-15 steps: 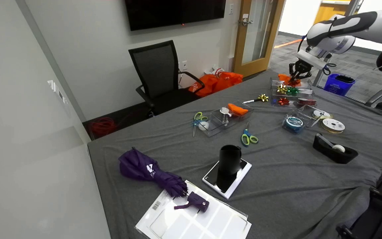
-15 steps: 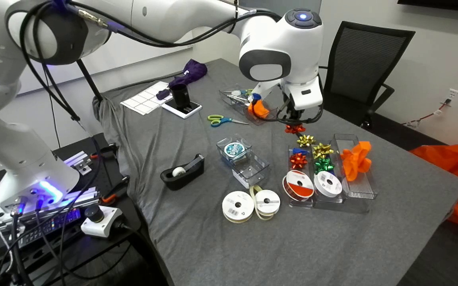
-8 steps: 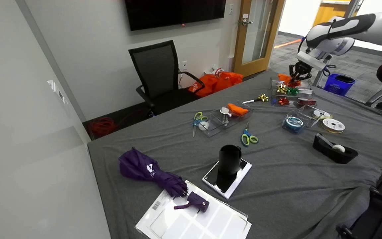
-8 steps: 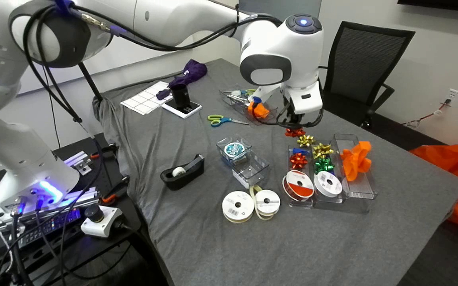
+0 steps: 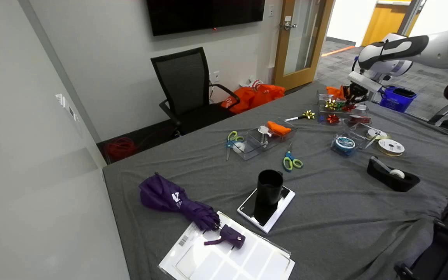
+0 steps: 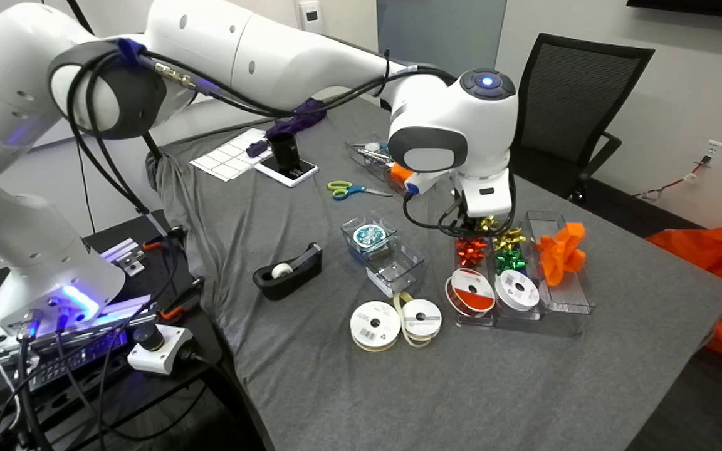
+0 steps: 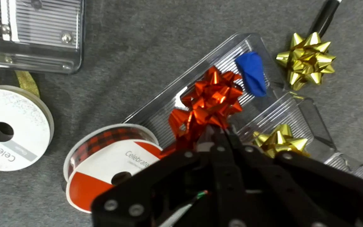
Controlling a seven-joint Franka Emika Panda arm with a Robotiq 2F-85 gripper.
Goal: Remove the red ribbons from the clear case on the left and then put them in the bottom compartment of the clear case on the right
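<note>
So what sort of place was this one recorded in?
Most likely an office meeting room, though I can't be certain: there is a wall-mounted screen, with a mesh chair beside a cloth-covered table.

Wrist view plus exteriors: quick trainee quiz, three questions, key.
1. True or false: the black two-fingered gripper holds a shiny gold bow.
2. The black cylindrical mug stands on a) a purple umbrella, b) a white-rimmed black tablet, c) a white gridded sheet.
3. Fill in, wrist view: in the clear plastic compartment, the ____ soft-looking piece lies beside a shiny red bow.
Key: 1 false, a second red bow; 2 b; 3 blue.
</note>
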